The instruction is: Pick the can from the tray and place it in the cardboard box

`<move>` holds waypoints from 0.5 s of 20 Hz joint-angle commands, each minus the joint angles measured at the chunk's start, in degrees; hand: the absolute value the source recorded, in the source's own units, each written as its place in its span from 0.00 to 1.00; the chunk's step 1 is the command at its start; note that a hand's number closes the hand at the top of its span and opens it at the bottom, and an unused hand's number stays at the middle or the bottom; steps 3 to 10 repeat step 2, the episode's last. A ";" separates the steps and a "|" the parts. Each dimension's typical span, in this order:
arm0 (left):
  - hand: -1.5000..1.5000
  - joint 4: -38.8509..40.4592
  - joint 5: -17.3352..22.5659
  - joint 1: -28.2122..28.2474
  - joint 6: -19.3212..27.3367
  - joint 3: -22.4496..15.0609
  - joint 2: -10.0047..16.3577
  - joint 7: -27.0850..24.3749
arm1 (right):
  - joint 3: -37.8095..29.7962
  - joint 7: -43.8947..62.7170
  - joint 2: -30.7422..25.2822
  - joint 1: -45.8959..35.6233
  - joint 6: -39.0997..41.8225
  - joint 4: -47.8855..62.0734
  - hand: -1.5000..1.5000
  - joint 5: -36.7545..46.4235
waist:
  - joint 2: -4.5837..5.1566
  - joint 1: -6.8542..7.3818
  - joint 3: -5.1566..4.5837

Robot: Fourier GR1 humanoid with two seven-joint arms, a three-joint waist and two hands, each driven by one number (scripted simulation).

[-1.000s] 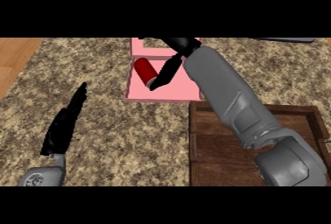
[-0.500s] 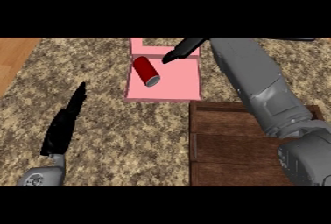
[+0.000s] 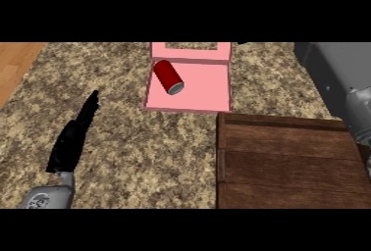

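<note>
View from above of a speckled stone table (image 3: 145, 147). A pink cardboard box (image 3: 190, 100), open at the top with its flap folded back, sits toward 12 o'clock. A red can (image 3: 168, 77) lies on its side inside the box, in the left half, close to the left wall. A dark wooden tray (image 3: 290, 162) fills the 4 to 5 o'clock area, and nothing shows on it.

The can's long axis runs on a diagonal from 11 o'clock to 5 o'clock. Its silver end faces 5 o'clock, toward the middle of the box, and its red body leads back to 11 o'clock.

The left hand (image 3: 72, 137) rests at 8 o'clock, open and edge-on with straight fingers, holding nothing and well apart from the box. The grey right forearm (image 3: 337, 83) runs along the right edge at 3 o'clock. Of the right hand only a dark sliver shows at the top edge (image 3: 242, 42), just beyond the box's upper right corner, so its state cannot be told. It holds no can.

The can seems to be where the task wants it. The main risk is rolling: lying on its side, it could roll across the box floor toward 2 or 8 o'clock. A brush from the right forearm against the box's right wall could shift the box and set that off.
</note>
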 commanded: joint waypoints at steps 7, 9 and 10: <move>0.50 -0.11 0.79 -0.04 -0.33 0.35 -0.13 -0.13 | 0.37 -1.01 -6.47 1.43 6.03 -0.95 0.00 0.49 | 0.40 0.68 0.07; 0.50 -0.11 0.79 -0.04 -0.33 0.35 -0.13 -0.13 | 0.37 -1.01 -6.47 1.43 6.03 -0.95 0.00 0.49 | 0.40 0.68 0.07; 0.50 -0.11 0.79 -0.04 -0.33 0.35 -0.13 -0.13 | 0.37 -1.01 -6.47 1.43 6.03 -0.95 0.00 0.49 | 0.40 0.68 0.07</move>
